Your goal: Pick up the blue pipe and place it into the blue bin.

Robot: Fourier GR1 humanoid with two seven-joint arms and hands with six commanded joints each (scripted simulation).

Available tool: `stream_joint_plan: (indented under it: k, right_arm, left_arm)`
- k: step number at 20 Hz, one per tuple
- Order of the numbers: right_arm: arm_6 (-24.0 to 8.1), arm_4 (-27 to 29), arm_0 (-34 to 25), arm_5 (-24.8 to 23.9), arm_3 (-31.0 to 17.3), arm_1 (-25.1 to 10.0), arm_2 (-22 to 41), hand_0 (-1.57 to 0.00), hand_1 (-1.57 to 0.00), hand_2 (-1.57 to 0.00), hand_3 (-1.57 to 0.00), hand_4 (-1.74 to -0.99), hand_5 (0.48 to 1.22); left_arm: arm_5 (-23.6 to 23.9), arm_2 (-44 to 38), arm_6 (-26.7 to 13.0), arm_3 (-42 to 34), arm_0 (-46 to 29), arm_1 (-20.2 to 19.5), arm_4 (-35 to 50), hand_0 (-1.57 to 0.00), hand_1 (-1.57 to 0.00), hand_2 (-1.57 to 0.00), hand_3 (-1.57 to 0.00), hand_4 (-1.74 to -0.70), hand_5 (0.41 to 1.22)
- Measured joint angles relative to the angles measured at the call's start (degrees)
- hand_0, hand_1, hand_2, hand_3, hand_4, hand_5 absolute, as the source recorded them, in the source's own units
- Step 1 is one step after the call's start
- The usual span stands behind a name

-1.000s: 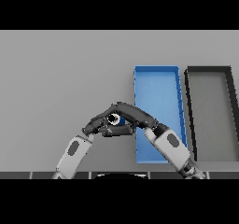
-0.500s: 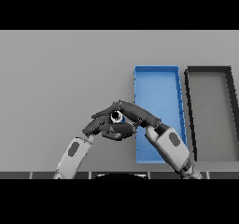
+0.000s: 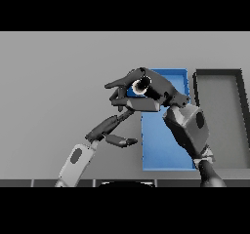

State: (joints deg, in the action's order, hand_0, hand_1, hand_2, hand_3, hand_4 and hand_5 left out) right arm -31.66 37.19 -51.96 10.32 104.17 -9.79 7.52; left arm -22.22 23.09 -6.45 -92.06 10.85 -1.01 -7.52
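Blue pipe [image 3: 139,87] within curled right hand [image 3: 155,92] fingers

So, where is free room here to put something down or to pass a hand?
Free: the grey table left of the blue bin, the bin's near floor, and the dark bin. Crowded: the blue bin's far left corner, where right hand holds blue pipe above left hand.

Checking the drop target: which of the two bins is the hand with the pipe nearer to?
The blue bin, the left of the two. The right hand holding the blue pipe overlaps its left edge; the dark bin lies farther right.
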Motion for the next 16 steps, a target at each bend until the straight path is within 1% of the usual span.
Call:
stream_joint_plan:
  k: [1, 2, 3, 4, 5, 6, 8, 9, 10, 11, 13, 14, 16]
  right_arm:
    - [1.5, -1.2, -1.7, -1.8, -1.1, -1.4, -2.0, -1.57, -1.57, -1.57, -1.57, -1.741, 1.221]
    - [1.5, -2.4, -3.3, -3.4, -2.2, -3.1, -3.5, -1.57, -1.57, -1.57, -1.57, -1.741, 1.221]
    - [0.7, -3.5, -5.0, -4.5, -3.9, -4.8, -4.8, -1.57, -1.57, -1.57, -1.57, -1.741, 1.221]
    - [1.2, -4.1, -6.0, -4.6, -6.2, -6.1, -6.4, -1.57, -1.57, -1.57, -1.57, -1.741, 1.221]
    - [0.5, -4.4, -6.3, -5.1, -8.4, -7.5, -7.8, -1.57, -1.57, -1.57, -1.57, -1.741, 1.221]
    - [0.4, -4.2, -6.3, -5.1, -9.8, -8.6, -9.1, -1.57, -1.57, -1.57, -1.57, -1.741, 1.221]
    - [1.4, -6.2, -4.9, -3.8, -13.7, -10.9, -10.8, -1.57, -1.57, -1.57, -1.57, -1.741, 1.221]
    - [1.3, -7.3, -3.8, -3.5, -15.3, -12.4, -11.7, -1.57, -1.57, -1.57, -1.57, -1.741, 1.221]
    - [1.4, -7.5, -2.4, -2.9, -15.5, -13.4, -12.3, -1.57, -1.57, -1.57, -1.57, -1.741, 1.221]
    - [0.7, -7.5, -0.8, -3.1, -16.3, -13.5, -12.6, -1.57, -1.57, -1.57, -1.57, -1.741, 1.221]
    - [-0.1, -7.0, 3.8, -3.6, -15.1, -14.1, -13.7, -1.57, -1.57, -1.57, -1.57, -1.741, 1.221]
    - [-0.5, -7.1, 6.2, -3.8, -14.6, -14.3, -13.9, -1.57, -1.57, -1.57, -1.57, -1.741, 1.221]
    - [-1.2, -7.6, 11.4, -3.4, -13.3, -14.3, -13.7, -1.57, -1.57, -1.57, -1.57, -1.741, 1.221]
  left_arm:
    - [0.1, -0.1, -0.1, 0.2, -0.1, -0.1, -0.3, 0.0, 0.0, 0.0, 0.0, -0.9, 0.432]
    - [0.3, -0.3, -0.6, 0.5, 0.4, -0.2, -0.4, 0.0, 0.0, 0.0, 0.0, -0.9, 0.43]
    - [0.1, -0.2, 0.0, 0.3, -0.2, -0.6, -0.5, 0.0, 0.0, 0.0, 0.0, -0.89, 0.428]
    - [0.1, -0.6, 0.3, -0.1, 0.4, -0.8, -0.3, 0.0, 0.0, 0.0, 0.0, -0.89, 0.425]
    - [0.1, -0.8, -0.5, 0.7, 0.8, -0.6, -0.3, 0.0, 0.0, 0.0, 0.0, -0.89, 0.421]
    - [-0.1, -0.7, -0.7, 0.4, 0.8, -0.4, 0.1, 0.0, 0.0, 0.0, 0.0, -0.89, 0.415]
    - [-0.1, -0.7, -0.1, 0.3, 0.6, -0.6, 0.0, 0.0, 0.0, 0.0, 0.0, -0.88, 0.411]
    - [-0.1, -0.5, 0.3, 0.1, 0.4, -0.6, -0.1, 0.0, 0.0, 0.0, 0.0, -0.88, 0.412]
    - [0.1, -0.3, 1.0, 0.0, 0.0, -1.1, -0.8, 0.0, 0.0, 0.0, 0.0, -0.87, 0.413]
    - [0.2, -0.3, 1.3, -0.6, -0.3, -1.4, -0.9, 0.0, 0.0, 0.0, 0.0, -0.87, 0.415]
    - [0.1, -0.3, 0.1, -0.4, 0.3, -1.3, -0.9, 0.0, 0.0, 0.0, 0.0, -0.87, 0.419]
    - [0.4, 0.2, 0.9, -0.5, -0.4, -1.2, -1.4, 0.0, 0.0, 0.0, 0.0, -0.87, 0.419]
    - [0.5, -0.4, 0.7, 0.7, 0.5, -1.2, -1.6, 0.0, 0.0, 0.0, 0.0, -0.87, 0.421]
